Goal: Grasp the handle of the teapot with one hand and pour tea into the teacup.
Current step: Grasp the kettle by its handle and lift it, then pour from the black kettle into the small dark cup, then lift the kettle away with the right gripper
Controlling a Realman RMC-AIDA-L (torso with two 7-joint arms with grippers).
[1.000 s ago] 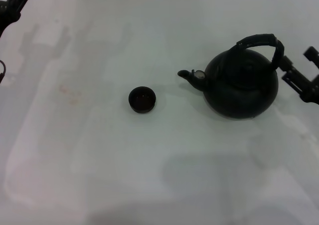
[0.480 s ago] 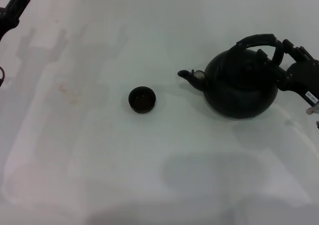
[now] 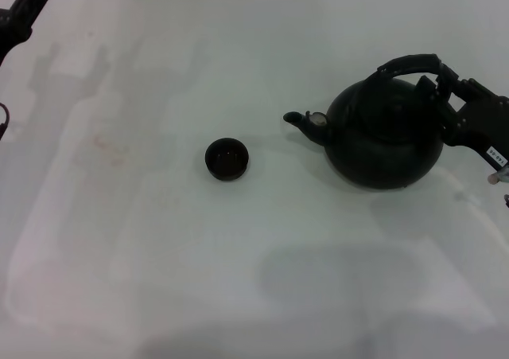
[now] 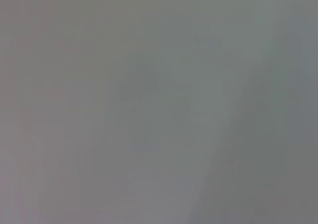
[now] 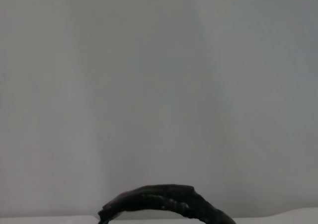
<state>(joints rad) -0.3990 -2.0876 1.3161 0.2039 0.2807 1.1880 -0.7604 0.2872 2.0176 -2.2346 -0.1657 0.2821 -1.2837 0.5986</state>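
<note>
From the head view, the teapot [image 3: 386,132] is standing upright on the white tabletop [image 3: 238,263] at the right, its spout pointing left toward the teacup [image 3: 227,158], which is sitting well apart from it near the middle. The right gripper [image 3: 455,96] is reaching in from the right edge and sitting against the right end of the handle [image 3: 413,64]; whether its fingers are clamped on the handle or only beside it, I cannot tell. The left gripper [image 3: 22,13] is idling at the far left corner, and its state is likewise unclear.

The left wrist view is showing nothing but a flat grey blur.

The right wrist view is catching the ribbed arch of the handle [image 5: 164,204] at close range against the grey backdrop, with no fingers showing.

The teapot is looking rigid and fairly heavy, likely to swing under the bail when tilted, so a firm hold on the wrapped part near the top of the arch seems best. The teacup is looking light and easily knocked aside.
</note>
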